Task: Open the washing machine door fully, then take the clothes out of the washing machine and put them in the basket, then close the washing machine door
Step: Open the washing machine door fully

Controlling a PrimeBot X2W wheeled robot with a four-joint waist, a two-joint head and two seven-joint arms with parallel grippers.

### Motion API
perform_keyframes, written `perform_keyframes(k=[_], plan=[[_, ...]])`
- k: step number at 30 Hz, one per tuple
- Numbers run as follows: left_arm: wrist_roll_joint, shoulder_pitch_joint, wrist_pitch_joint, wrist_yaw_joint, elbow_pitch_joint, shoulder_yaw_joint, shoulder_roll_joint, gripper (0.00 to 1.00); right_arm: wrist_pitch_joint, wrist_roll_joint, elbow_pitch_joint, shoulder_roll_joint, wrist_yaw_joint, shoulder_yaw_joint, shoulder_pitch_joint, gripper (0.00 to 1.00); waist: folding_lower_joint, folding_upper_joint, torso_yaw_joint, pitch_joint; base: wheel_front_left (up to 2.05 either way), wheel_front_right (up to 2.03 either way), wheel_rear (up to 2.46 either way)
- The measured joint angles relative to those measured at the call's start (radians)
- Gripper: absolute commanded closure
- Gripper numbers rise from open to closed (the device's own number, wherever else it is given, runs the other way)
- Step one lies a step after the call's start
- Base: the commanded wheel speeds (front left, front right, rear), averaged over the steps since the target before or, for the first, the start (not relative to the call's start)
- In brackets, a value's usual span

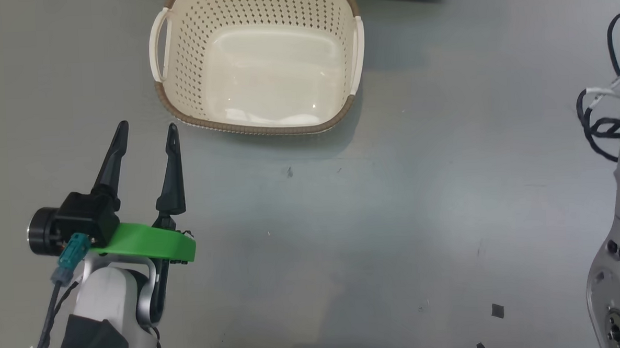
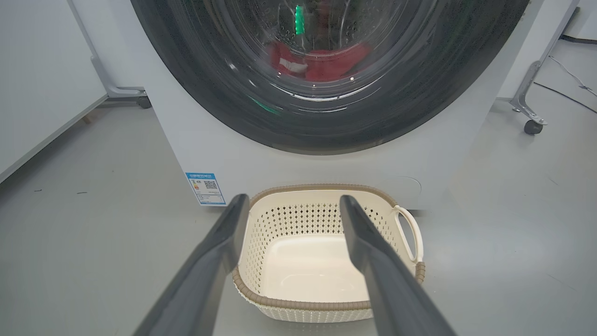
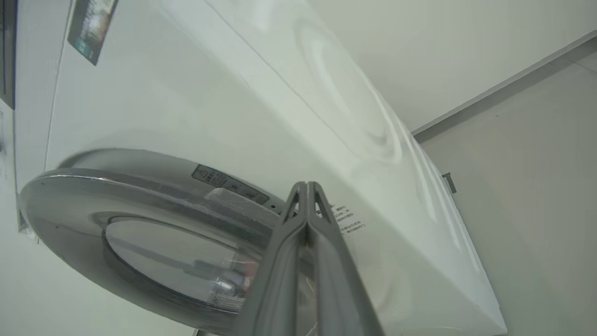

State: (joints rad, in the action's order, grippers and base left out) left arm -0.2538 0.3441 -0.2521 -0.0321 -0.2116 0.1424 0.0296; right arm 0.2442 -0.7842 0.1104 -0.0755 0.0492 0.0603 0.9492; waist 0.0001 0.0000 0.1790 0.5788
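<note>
Door stage, not yet opened, by the look of it. Your right gripper (image 3: 306,186) has its two fingers pressed together with nothing between them. The tips point at the silvery outer edge of the washing machine door (image 3: 140,186), close to where that edge meets the white front of the washing machine (image 2: 261,163). You cannot tell from the right wrist view whether the tips touch the rim or sit just short of it. In the left wrist view the door's black rim looks flush with the front, and the clothes (image 2: 326,65) show red through the glass, low in the drum. Your left gripper (image 1: 148,126) hangs with fingers spread wide and empty, well above the floor (image 1: 343,219), near the basket (image 1: 190,59). The basket stands empty just in front of the machine, below the door and right of the blue sticker (image 2: 205,188). What matters here: the door edge lies straight ahead of the right fingertips, and the rim curves across their line, so the right arm is clearly the nearer one. Judged from that, the pull has to catch behind the rim and swing it outward; closed tips could slip off that glossy curve.
</note>
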Motion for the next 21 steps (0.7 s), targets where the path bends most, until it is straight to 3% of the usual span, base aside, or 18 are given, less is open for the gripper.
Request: perform_keyframes(k=[6,21], plan=[[-0.026,0.031,0.0,-0.001,-0.003,0.02,-0.003,0.0,0.077,-0.034,0.032,-0.002,0.034,0.006,0.129,1.0,0.0,0.0,0.033,0.054,0.0,0.0,0.0],[-0.081,0.077,0.0,-0.008,-0.006,0.029,-0.007,0.0,0.21,-0.097,0.158,-0.005,0.052,-0.004,0.313,1.0,-0.0001,0.0,0.096,0.116,0.0,0.0,0.0]])
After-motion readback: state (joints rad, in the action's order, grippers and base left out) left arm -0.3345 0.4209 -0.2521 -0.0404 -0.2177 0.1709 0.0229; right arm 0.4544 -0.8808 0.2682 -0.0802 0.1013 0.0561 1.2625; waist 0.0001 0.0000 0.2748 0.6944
